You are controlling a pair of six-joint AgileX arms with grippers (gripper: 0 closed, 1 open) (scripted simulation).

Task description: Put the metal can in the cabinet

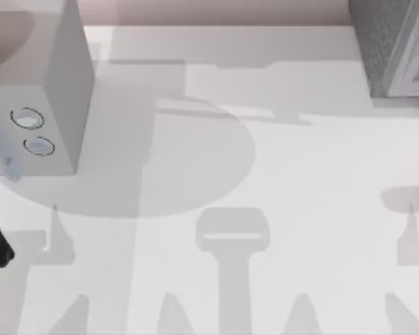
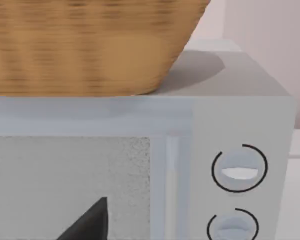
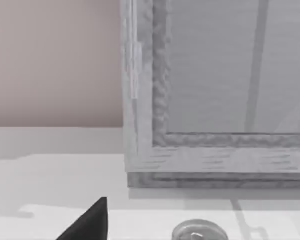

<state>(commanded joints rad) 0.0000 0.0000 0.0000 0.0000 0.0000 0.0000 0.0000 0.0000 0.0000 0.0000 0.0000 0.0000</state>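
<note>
A white worktop (image 1: 279, 230) carries a grey microwave (image 1: 49, 91) at its left edge. All else is placed from that microwave. Two round knobs sit on its front, one (image 1: 26, 118) just above the other (image 1: 39, 146); in the left wrist view the same knobs (image 2: 239, 168) stand beside a speckled grey door panel (image 2: 65, 185). A woven wicker basket (image 2: 85, 45) rests on the microwave's top, touching it. Behind the microwave runs a pale pinkish wall (image 1: 216, 12). Grey shadows lie across the worktop to the microwave's right.
</note>
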